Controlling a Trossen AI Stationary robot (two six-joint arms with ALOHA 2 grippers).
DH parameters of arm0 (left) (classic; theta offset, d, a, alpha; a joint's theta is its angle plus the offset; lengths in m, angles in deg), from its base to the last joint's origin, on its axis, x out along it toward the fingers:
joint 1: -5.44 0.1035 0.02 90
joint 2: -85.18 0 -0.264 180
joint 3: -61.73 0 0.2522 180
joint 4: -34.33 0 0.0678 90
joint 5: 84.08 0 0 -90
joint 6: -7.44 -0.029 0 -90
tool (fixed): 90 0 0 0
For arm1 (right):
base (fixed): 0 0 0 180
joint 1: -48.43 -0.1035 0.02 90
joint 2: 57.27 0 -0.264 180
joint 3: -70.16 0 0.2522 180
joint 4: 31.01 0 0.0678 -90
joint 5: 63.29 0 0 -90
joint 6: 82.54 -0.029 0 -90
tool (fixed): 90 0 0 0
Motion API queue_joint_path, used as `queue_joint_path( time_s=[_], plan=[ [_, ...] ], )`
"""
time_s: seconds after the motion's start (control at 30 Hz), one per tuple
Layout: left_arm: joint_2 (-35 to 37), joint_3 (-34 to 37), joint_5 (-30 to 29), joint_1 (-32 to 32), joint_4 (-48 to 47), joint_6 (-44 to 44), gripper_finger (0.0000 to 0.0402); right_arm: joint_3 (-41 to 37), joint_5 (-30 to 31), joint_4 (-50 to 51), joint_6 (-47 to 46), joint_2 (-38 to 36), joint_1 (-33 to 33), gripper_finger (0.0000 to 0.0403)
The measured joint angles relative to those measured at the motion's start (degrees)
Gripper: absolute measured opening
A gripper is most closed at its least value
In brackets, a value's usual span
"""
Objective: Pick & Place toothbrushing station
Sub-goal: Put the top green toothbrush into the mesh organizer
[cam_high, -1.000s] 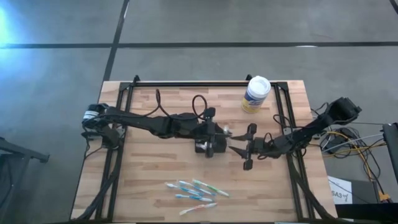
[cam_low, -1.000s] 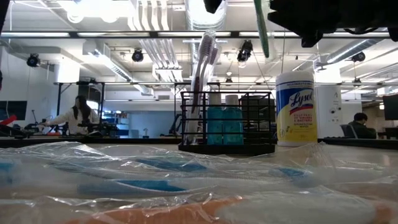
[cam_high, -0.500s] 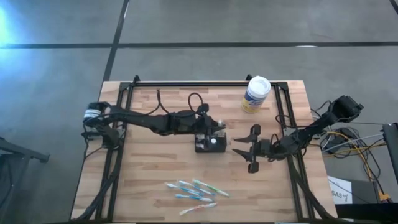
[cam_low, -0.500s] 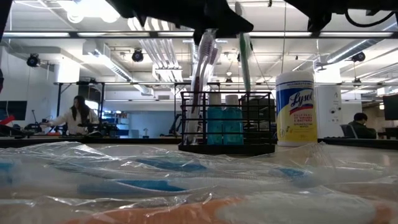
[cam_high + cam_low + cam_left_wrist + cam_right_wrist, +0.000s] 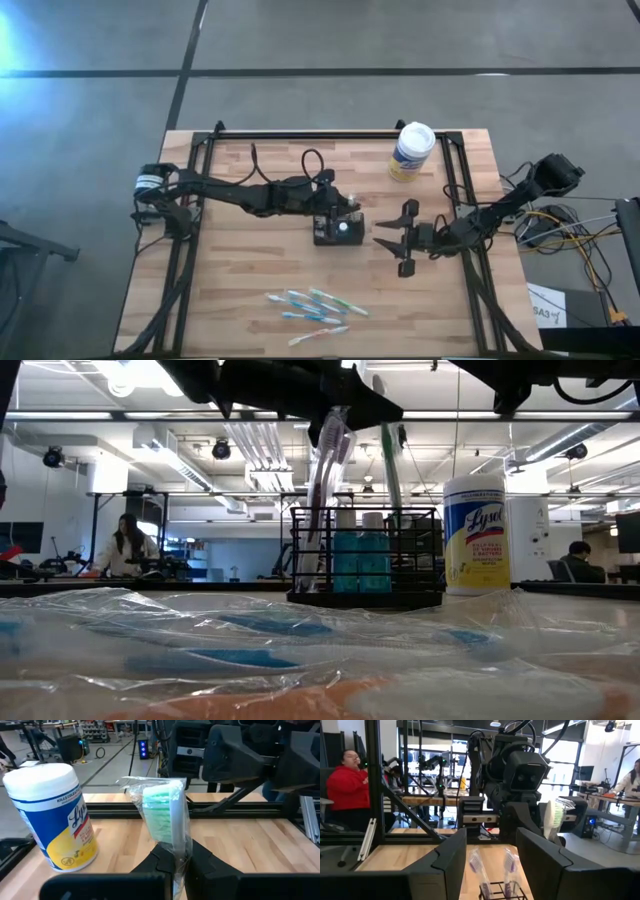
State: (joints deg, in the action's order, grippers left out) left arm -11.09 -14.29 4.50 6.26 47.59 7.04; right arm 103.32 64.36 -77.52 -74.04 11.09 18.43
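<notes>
Black wire toothbrushing station (image 5: 365, 555), seemingly two brushes inside; left hand (image 5: 345, 212) pinching wrapped green toothbrush (image 5: 167, 815).

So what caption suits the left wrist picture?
Left pincer shut on a wrapped green toothbrush, wipes canister beside.

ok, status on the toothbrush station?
Left hand shut on a wrapped green toothbrush, over the toothbrushing station. Right hand open, empty, just beside it. Nothing in the way.

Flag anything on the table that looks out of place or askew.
Nothing stands out. The toothbrushing station sits upright mid-table, the wipes canister stands at the far edge, and the wrapped toothbrushes lie loosely scattered near the front, none spilled.
</notes>
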Motion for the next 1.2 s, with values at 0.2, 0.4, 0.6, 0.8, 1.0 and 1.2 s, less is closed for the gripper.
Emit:
queue_joint_path(
  time_s=[0.2,0.4,0.6,0.8,1.0,1.2],
  plan=[
    [-2.48,0.04,0.44,0.22,1.33,-1.24,0.0017,0.00,0.00,-0.09,0.52,0.00,0.02,0.0163],
    [-4.83,0.01,0.63,0.23,2.33,-2.19,0.0016,0.00,-0.01,-0.28,0.78,0.00,0.02,0.0159],
    [-5.70,-1.96,2.47,0.48,1.43,-3.04,0.0016,0.00,0.00,-0.09,2.30,0.00,0.02,0.0161],
    [-4.64,-7.23,4.52,0.45,-5.60,-4.24,0.0016,-0.01,3.54,0.52,2.04,0.00,0.04,0.0155],
    [-4.17,-10.10,6.44,0.37,-10.87,-4.59,0.0016,-0.04,11.22,3.36,-0.76,0.00,0.07,0.0163],
    [-4.17,-9.61,6.57,0.37,-12.24,-5.14,0.0016,0.93,12.02,2.62,0.37,-0.02,0.67,0.0187]
  ],
)
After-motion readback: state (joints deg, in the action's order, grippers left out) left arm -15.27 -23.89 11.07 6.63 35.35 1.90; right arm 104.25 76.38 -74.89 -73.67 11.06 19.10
